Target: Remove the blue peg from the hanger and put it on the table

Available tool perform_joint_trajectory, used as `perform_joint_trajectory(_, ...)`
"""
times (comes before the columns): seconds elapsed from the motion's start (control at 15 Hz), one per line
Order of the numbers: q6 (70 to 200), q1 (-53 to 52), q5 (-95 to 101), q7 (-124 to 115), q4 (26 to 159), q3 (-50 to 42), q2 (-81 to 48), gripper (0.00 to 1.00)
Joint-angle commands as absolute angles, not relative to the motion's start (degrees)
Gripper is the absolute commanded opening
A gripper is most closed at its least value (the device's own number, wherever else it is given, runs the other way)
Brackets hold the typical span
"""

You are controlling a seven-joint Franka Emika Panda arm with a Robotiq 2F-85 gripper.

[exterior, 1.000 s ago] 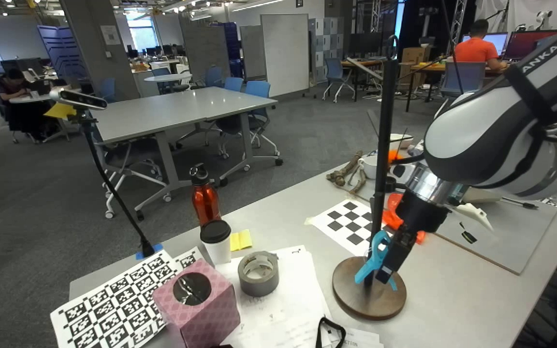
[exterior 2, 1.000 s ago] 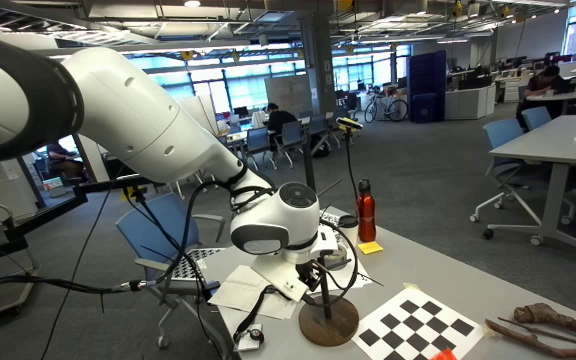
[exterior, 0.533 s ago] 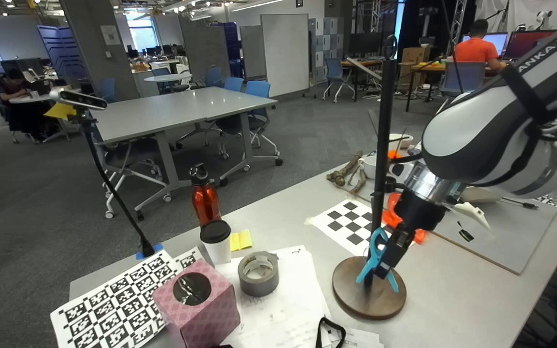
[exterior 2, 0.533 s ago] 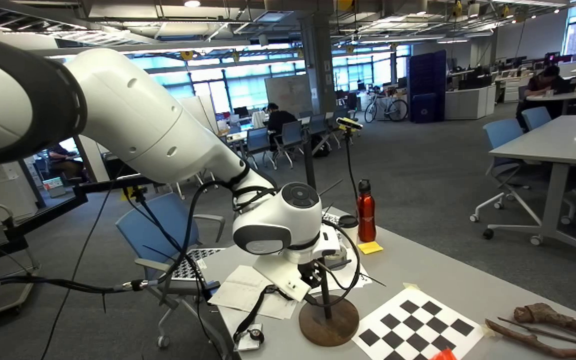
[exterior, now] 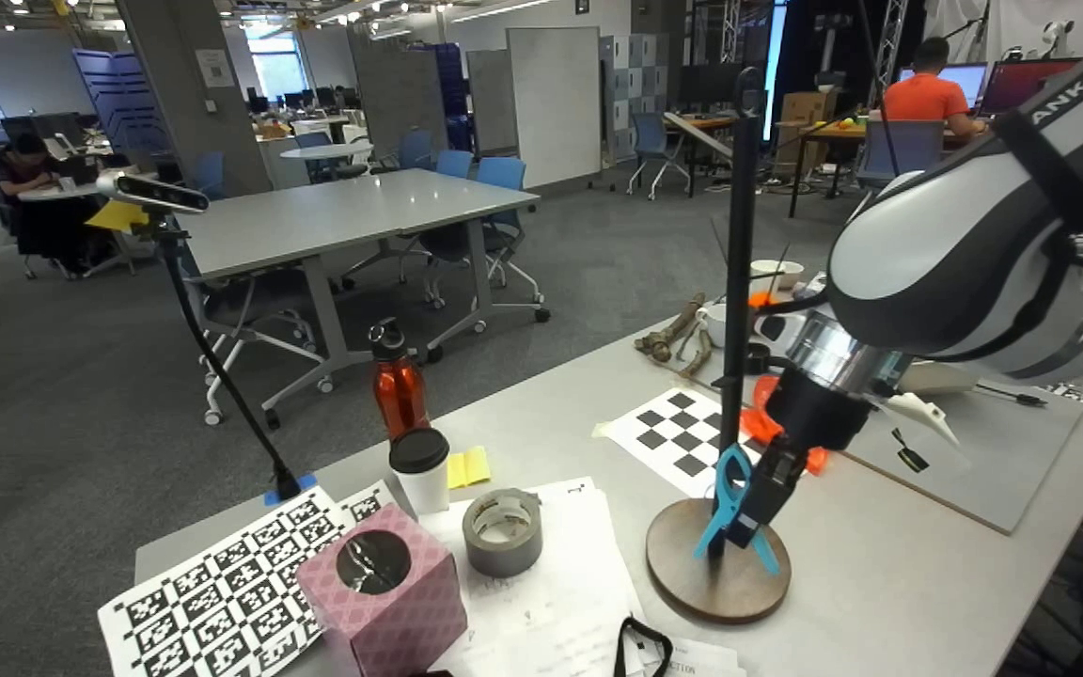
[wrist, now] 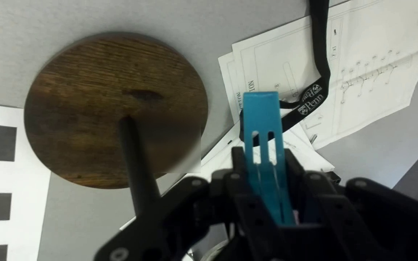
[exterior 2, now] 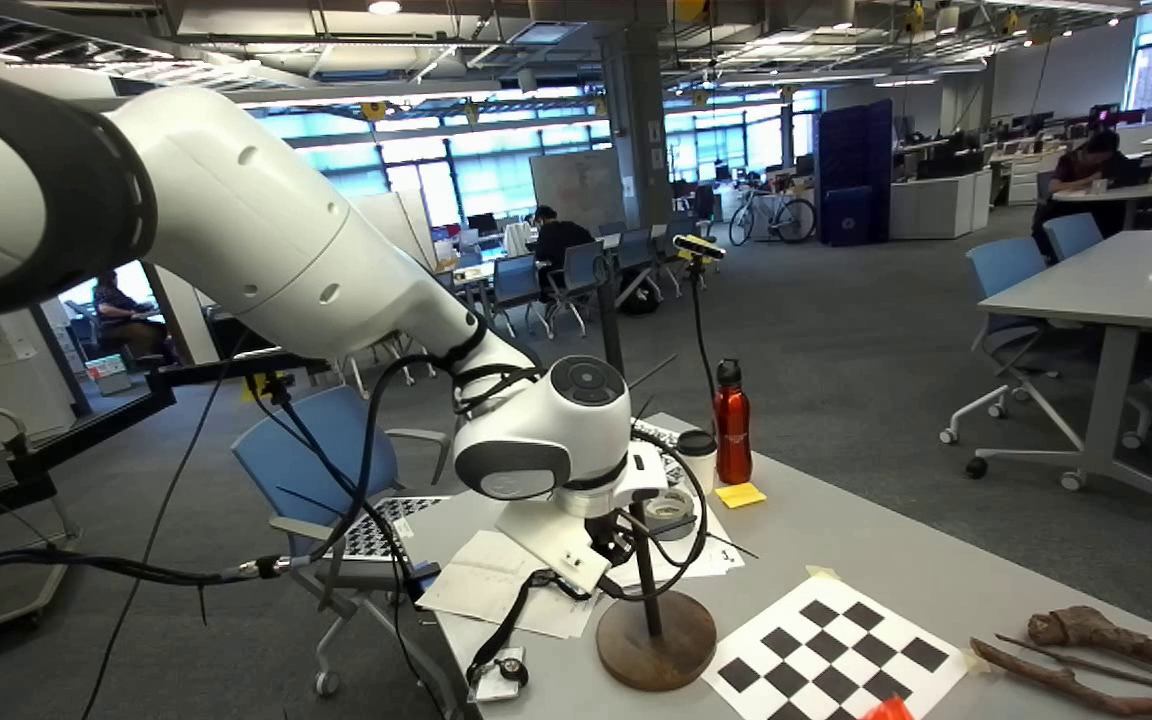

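Note:
The blue peg is a spring clip; it shows in an exterior view [exterior: 724,512] and in the wrist view [wrist: 262,108]. My gripper [wrist: 263,156] is shut on the peg, a finger pressed on each side. The hanger has a dark upright pole [exterior: 741,282] on a round brown wooden base [wrist: 85,83]. In the wrist view the peg lies to the right of the pole, apart from it in the picture. In an exterior view the peg overlaps the lower pole. In an exterior view the gripper [exterior 2: 618,545] is behind the pole and the peg is hidden.
The grey table [exterior: 889,574] carries a checkerboard sheet [exterior 2: 836,650], paper sheets with a black lanyard [wrist: 319,61], a tape roll [exterior: 502,533], a pink tissue box [exterior: 400,602], a cup [exterior: 421,475] and a red bottle [exterior: 400,395]. Branches [exterior 2: 1086,650] lie farther along.
The hanger's pole top has swung slightly left in both exterior views; the base is nearly unmoved. The arm has shifted slightly, with the peg now held between the fingers.

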State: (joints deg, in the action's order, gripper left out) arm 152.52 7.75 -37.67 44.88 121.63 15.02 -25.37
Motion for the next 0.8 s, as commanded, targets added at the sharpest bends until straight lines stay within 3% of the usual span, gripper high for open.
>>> perform_joint_trajectory(0.0,154.3,8.5,-39.9,46.7,125.7,16.8,-21.2,0.07)
perform_joint_trajectory(0.73,153.1,6.5,-47.0,49.7,131.5,15.7,-13.9,0.07)
